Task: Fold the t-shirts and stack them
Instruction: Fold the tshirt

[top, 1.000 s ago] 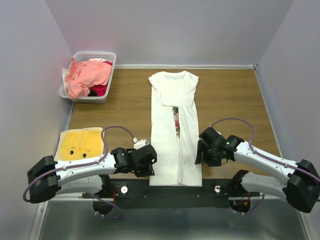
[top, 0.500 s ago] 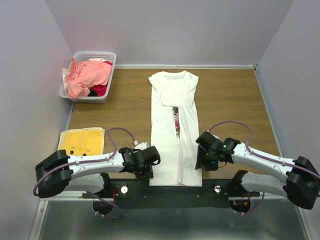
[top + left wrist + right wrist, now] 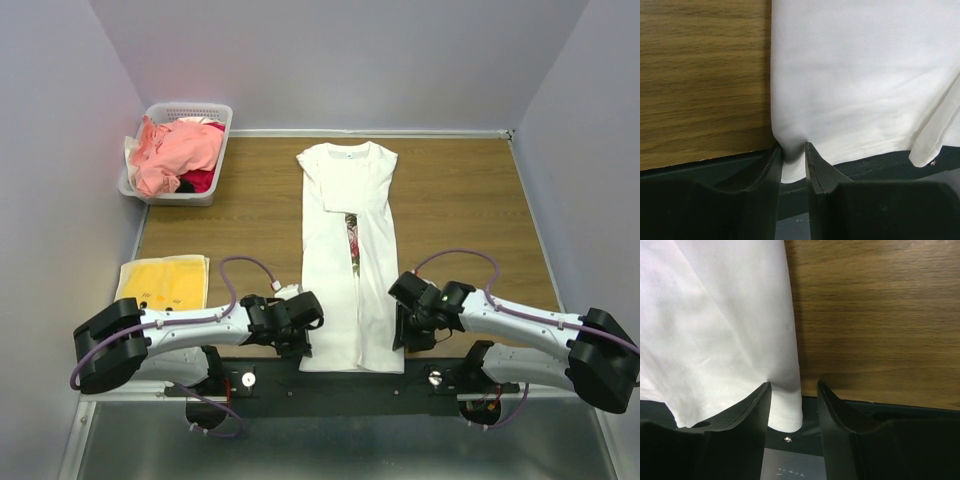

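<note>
A white t-shirt (image 3: 350, 290) lies flat on the wooden table, sides folded inward, with a strip of floral print (image 3: 352, 243) showing down the middle. My left gripper (image 3: 300, 346) is at its near left hem corner. In the left wrist view the left gripper (image 3: 792, 148) is closing on a puckered bit of the white t-shirt (image 3: 855, 85). My right gripper (image 3: 404, 337) is at the near right hem corner. In the right wrist view the right gripper (image 3: 794, 386) stands open around the hem of the white t-shirt (image 3: 720, 325); the cloth touches only the left finger. Salmon-pink t-shirts (image 3: 180, 150) and a red one (image 3: 201, 181) fill the basket.
A white lattice basket (image 3: 190, 107) stands at the far left corner. A folded yellow garment (image 3: 163, 283) lies at the near left. The table's black near edge (image 3: 880, 162) runs just under the hem. Walls enclose the table on three sides.
Both grippers have moved down to the shirt's near hem corners and narrowed their jaws. The left is closing on the cloth; the right still has a wider gap.
</note>
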`<control>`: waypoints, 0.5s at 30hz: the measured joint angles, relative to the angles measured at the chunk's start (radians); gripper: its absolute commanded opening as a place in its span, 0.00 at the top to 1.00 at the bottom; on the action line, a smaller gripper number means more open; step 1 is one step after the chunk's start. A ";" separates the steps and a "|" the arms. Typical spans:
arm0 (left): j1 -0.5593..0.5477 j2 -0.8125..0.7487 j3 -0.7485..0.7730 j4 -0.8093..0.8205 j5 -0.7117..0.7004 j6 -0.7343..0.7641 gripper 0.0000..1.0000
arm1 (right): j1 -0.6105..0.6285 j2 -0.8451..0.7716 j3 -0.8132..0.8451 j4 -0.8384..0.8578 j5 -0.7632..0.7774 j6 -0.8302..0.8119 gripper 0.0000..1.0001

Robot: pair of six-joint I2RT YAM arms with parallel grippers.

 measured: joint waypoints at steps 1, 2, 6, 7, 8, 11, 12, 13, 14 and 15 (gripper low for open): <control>0.000 -0.003 -0.003 0.002 0.002 -0.001 0.67 | 0.001 0.000 -0.002 0.003 -0.005 0.000 0.51; 0.000 -0.003 -0.004 0.002 0.003 -0.002 0.67 | 0.002 0.000 -0.004 0.007 -0.014 0.000 0.51; 0.000 -0.003 -0.005 0.001 0.004 -0.008 0.68 | 0.006 -0.001 -0.010 0.024 -0.039 0.000 0.52; 0.000 -0.003 -0.005 0.000 0.004 -0.012 0.68 | 0.009 -0.001 -0.011 0.031 -0.047 0.000 0.53; 0.000 -0.003 -0.005 0.000 0.004 -0.013 0.71 | 0.013 0.000 -0.013 0.036 -0.052 0.000 0.54; 0.000 -0.002 -0.005 -0.001 0.004 -0.017 0.79 | 0.017 0.005 -0.015 0.050 -0.066 -0.002 0.78; 0.000 0.001 -0.005 -0.001 0.005 -0.019 0.82 | 0.020 0.008 -0.018 0.058 -0.069 -0.002 0.91; 0.000 0.002 -0.005 0.000 0.006 -0.020 0.85 | 0.020 0.010 -0.019 0.063 -0.071 0.003 0.95; 0.000 0.003 -0.005 0.001 0.006 -0.023 0.91 | 0.021 0.014 -0.021 0.066 -0.075 0.007 0.99; 0.000 0.004 -0.005 0.001 0.006 -0.025 0.96 | 0.022 0.018 -0.024 0.073 -0.076 0.011 0.99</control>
